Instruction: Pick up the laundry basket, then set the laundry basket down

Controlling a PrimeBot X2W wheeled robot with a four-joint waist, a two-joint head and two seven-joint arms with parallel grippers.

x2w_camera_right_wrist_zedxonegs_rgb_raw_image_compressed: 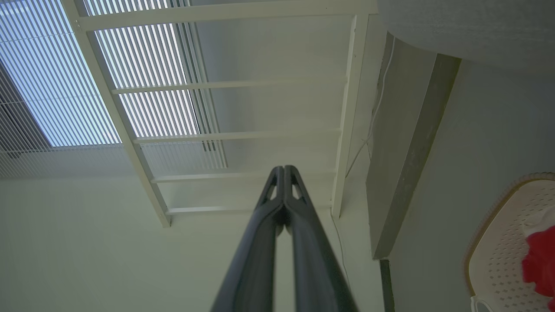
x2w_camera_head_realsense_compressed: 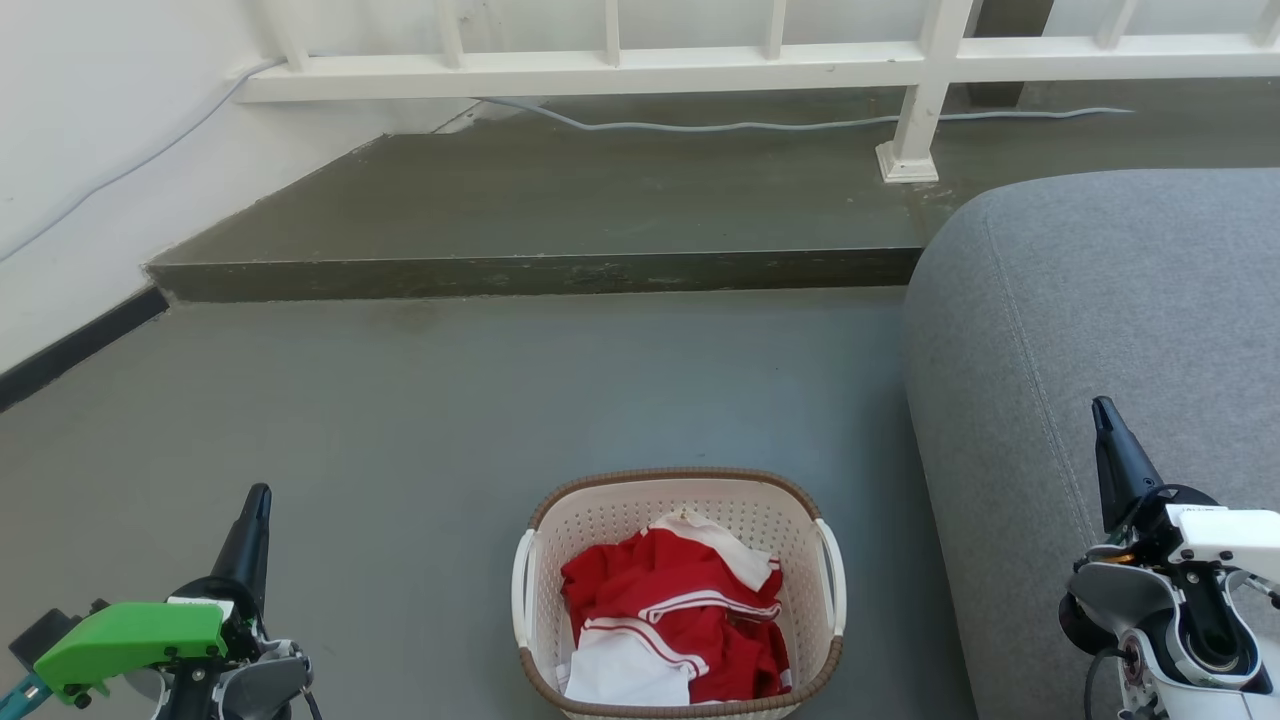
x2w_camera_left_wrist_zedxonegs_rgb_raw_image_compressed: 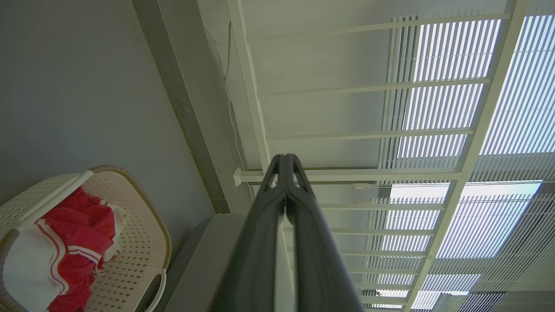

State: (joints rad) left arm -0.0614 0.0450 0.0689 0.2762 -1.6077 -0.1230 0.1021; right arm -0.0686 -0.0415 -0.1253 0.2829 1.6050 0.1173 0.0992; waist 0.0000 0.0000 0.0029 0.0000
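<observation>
While the laundry basket (x2w_camera_head_realsense_compressed: 610, 525) sits on the grey floor (x2w_camera_head_realsense_compressed: 400, 420) with red and white clothes (x2w_camera_head_realsense_compressed: 670, 590) heaped inside, both tools hang clear of it. The left tool (x2w_camera_head_realsense_compressed: 258, 495) is off to its left and the right tool (x2w_camera_head_realsense_compressed: 1102, 405) off to its right, each with its fingers pressed together on nothing. Just right of the basket rises a grey sofa (x2w_camera_head_realsense_compressed: 1100, 320). Beyond the basket a darker raised step (x2w_camera_head_realsense_compressed: 540, 272) crosses the room, carrying a white railing (x2w_camera_head_realsense_compressed: 600, 70) and a pale cable (x2w_camera_head_realsense_compressed: 700, 126). Well to the basket's left, a white wall (x2w_camera_head_realsense_compressed: 80, 120) meets the floor.
</observation>
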